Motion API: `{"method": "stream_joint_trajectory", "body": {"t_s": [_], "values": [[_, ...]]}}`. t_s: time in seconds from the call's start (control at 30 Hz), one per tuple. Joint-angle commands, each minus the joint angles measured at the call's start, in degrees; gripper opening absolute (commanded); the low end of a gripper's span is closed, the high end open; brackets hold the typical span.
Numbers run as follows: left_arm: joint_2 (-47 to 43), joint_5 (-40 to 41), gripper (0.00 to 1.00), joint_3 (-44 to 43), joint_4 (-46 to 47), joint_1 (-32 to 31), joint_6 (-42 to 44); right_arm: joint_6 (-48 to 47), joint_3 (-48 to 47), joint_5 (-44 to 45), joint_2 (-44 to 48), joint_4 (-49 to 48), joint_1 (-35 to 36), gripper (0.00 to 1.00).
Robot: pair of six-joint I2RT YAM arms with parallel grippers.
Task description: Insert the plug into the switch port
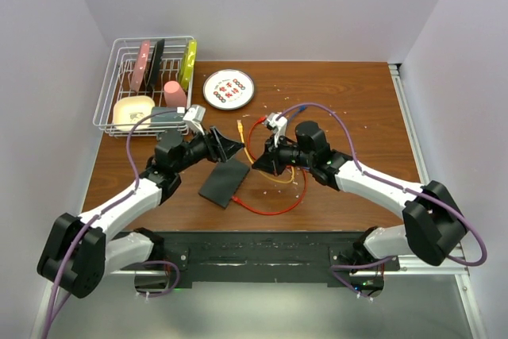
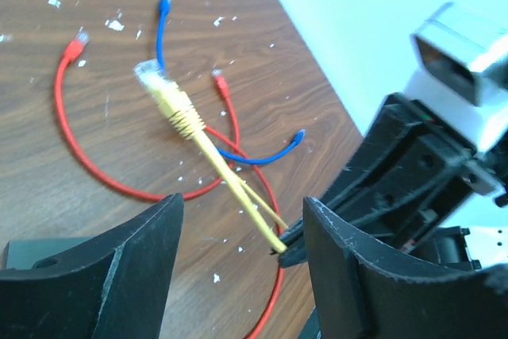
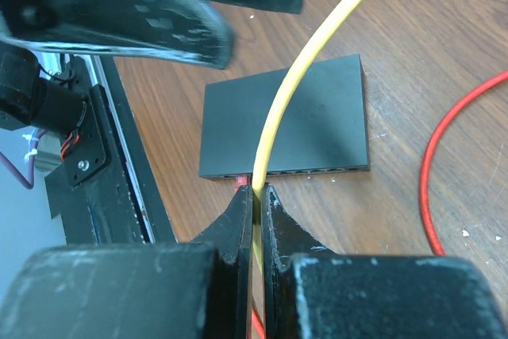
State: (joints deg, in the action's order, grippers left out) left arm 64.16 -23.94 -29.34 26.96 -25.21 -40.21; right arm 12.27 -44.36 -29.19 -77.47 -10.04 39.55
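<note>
The switch (image 1: 225, 182), a flat matte-black box, lies on the wooden table between the arms; its port edge shows in the right wrist view (image 3: 286, 171). My right gripper (image 3: 258, 192) is shut on the yellow cable (image 3: 279, 109) and holds it above the port edge. It also shows in the top view (image 1: 260, 163). The yellow plug (image 2: 159, 85) at the cable's free end sticks up, away from the switch. My left gripper (image 2: 244, 206) is open and empty, its jaws either side of the yellow cable below the plug. It hovers high above the table.
A red cable (image 1: 270, 204) loops on the table right of the switch, and a red plug (image 3: 240, 182) sits at the port edge. A blue cable (image 2: 163, 29) lies beyond. A wire dish rack (image 1: 147, 85) and a round white plate (image 1: 228, 89) stand at the back.
</note>
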Motion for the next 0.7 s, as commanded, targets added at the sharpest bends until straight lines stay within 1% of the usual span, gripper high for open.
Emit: {"method": "stream_joint_trajectory", "body": {"t_s": [0.0,0.03,0.17,0.3,0.4,0.53,0.6,0.63,0.67], "values": [[3.16,3.98,0.64,-4.57,-5.21,-0.19,0.12,-1.81,-0.55,0.71,2.5,-0.95,1.58,0.0],[3.86,6.08,0.64,-6.76,-6.73,-0.19,1.26,-2.25,-0.9,2.19,2.41,-0.33,1.84,0.0],[7.2,7.51,0.61,-11.25,-10.78,-0.28,2.76,-3.22,-1.69,5.28,1.71,1.16,3.69,0.0],[8.7,8.04,0.6,-12.75,-11.14,-0.36,3.2,-4.1,-2.92,7.83,0.39,2.83,5.36,0.0],[10.19,8.12,0.56,-13.55,-12.36,-0.36,3.82,-4.45,-3.19,8.54,-0.49,3.01,6.24,0.0],[11.95,8.39,0.45,-13.81,-12.9,-0.36,4.34,-4.63,-3.45,9.15,-0.31,3.36,6.77,0.0],[12.56,7.86,0.42,-13.72,-12.46,-0.36,4.43,-4.63,-3.19,9.68,-0.05,2.84,6.94,0.0],[13.0,7.34,0.33,-13.64,-12.28,-0.36,4.52,-4.63,-3.19,9.85,-0.05,2.84,7.03,0.0],[13.01,7.25,0.27,-13.55,-12.02,-0.36,4.44,-4.63,-3.28,9.94,-0.05,2.84,7.03,0.0]]}}
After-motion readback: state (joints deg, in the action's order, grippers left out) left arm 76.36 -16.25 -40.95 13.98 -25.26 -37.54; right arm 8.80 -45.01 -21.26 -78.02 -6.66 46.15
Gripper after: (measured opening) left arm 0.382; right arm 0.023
